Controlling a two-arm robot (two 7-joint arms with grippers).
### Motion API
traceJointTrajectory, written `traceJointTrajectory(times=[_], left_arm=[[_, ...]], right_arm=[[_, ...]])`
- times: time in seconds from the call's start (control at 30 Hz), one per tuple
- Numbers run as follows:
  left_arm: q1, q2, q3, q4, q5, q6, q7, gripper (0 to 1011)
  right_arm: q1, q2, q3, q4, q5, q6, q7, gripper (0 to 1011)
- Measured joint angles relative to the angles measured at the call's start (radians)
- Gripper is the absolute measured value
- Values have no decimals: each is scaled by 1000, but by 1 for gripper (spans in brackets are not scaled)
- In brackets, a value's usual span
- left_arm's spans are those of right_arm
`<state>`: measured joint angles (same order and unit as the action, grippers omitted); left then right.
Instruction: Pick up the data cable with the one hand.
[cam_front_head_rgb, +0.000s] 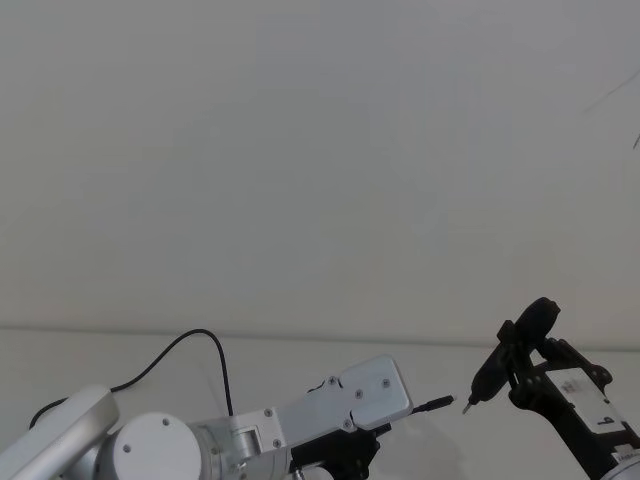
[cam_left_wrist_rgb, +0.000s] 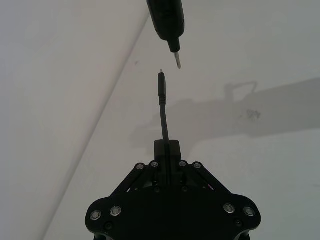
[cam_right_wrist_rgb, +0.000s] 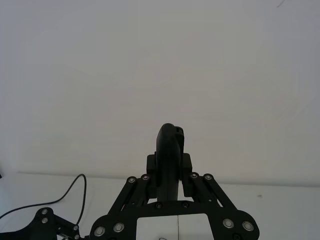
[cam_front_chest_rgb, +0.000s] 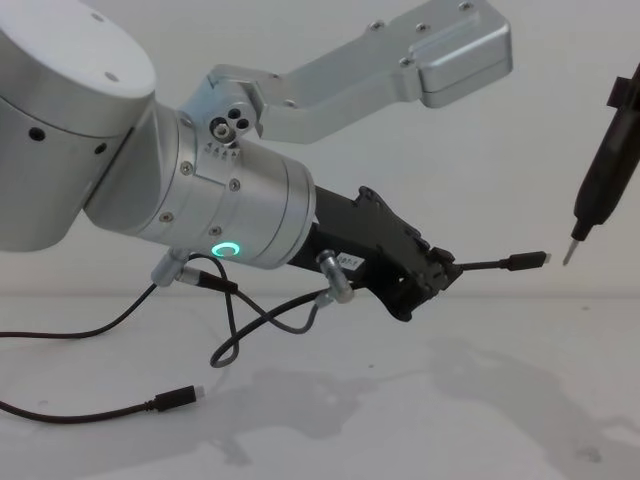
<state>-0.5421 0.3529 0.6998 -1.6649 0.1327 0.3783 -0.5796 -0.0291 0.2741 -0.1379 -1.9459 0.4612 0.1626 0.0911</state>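
White wall and a pale table make up the background. From the head camera, the left arm reaches forward low in the middle, and a short length of the cable sticks out past its claw toward the right. Just beyond the plug tip, apart from it by a small gap, hangs the pointed tool held by the right claw. A thin black wire loops up behind the left arm.

At the left wrist, the left claw has its fingers closed tight on the cable, which runs straight out ahead of it and ends in the slim plug. The tool's tip sits just past the plug, slightly to one side, not touching.

At the right wrist, the right claw is clamped around the dark body of the tool, which stands out ahead of the fingers.

From the chest, the left claw juts forward from the silver cylinder with a green ring light, pinching the cable so its plug points right, level, just short of the tool's tip. Below the claw, the cable's other end lies on the table.
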Motion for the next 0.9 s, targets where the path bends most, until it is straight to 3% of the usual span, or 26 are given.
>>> traceJointTrajectory(times=[0.9], left_arm=[[0, -2, -4, -1, -2, 0, 1, 48]], right_arm=[[74, -23, -9, 78, -46, -23, 21, 268]])
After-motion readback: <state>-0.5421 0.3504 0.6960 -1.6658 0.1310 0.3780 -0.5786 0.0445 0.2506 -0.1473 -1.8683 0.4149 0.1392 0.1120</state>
